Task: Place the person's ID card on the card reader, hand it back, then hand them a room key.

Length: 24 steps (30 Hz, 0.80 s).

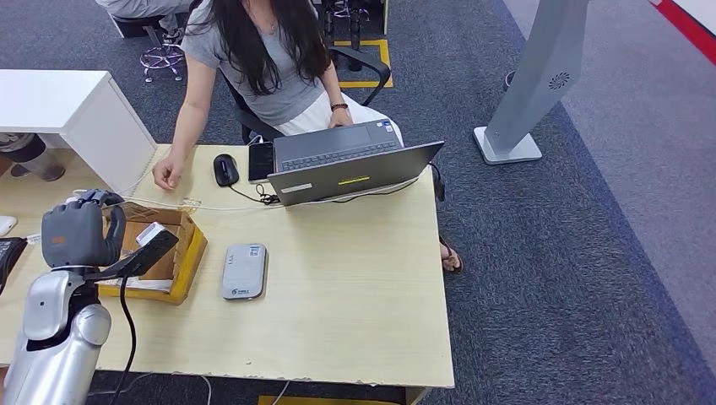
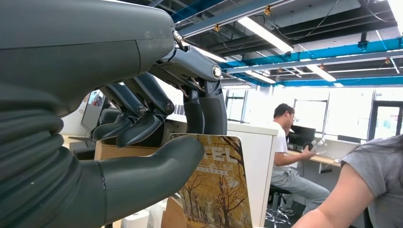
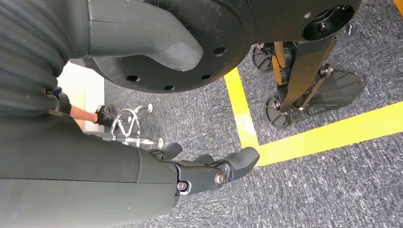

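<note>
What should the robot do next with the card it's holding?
Probably reach the left robot hand forward toward the person's hand resting on the table. It already pinches a tree-pictured card, likely the room key, above the cardboard box, and she sits right across.

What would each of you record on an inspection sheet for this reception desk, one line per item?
Surface: pale wooden desk, mostly bare at its near right.
Job's things: grey card reader flat on the desk; card with autumn-tree picture held by the left hand over the yellow-edged box.
Clutter: laptop, mouse, phone.
Hands: left hand grips the card; right hand hangs over carpet, holding nothing.
Cables: white cable along the desk; black mouse lead.
Surroundings: seated person, grey stand, carpet.
</note>
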### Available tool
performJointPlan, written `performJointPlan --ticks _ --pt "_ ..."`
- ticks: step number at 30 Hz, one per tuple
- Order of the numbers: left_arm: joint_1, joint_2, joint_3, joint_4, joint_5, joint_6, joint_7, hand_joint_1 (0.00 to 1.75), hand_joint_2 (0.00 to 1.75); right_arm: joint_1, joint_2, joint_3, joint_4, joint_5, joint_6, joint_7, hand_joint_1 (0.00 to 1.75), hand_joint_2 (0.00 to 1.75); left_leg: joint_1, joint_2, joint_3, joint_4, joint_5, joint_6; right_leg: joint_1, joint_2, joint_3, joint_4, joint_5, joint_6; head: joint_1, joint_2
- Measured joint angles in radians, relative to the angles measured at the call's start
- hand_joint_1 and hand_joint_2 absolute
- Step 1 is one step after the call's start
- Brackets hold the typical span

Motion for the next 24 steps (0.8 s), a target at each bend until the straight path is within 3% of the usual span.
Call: performJointPlan --ticks 16,19,24 --pt "-0.018 0.000 -0.007 0.003 -0.001 -0.005 0.000 1.75 1.75 0.000 0.000 -0.001 0.000 0.005 0.004 -0.002 0.00 1.75 0.000 0.000 0.000 0.000 0.000 0.000 0.000 0.000 -0.002 0.000 0.000 0.000 0.000 0.000" --pt "-0.094 -0.001 -0.026 0.019 -0.007 -0.032 0.007 1.75 1.75 -0.004 0.000 -0.001 0.000 0.017 0.011 -0.009 0.00 1.75 0.000 -0.002 -0.002 0.000 0.002 0.001 0.000 -0.002 -0.004 0.000 0.001 0.000 0.000 0.000" --pt "-0.297 -0.008 -0.076 0.078 -0.034 -0.062 0.044 1.75 1.75 -0.014 0.000 0.001 0.000 0.044 0.012 -0.014 0.00 1.75 0.000 -0.002 -0.005 0.000 0.006 -0.001 0.000 -0.001 -0.006 0.000 0.006 0.000 0.000 0.000"
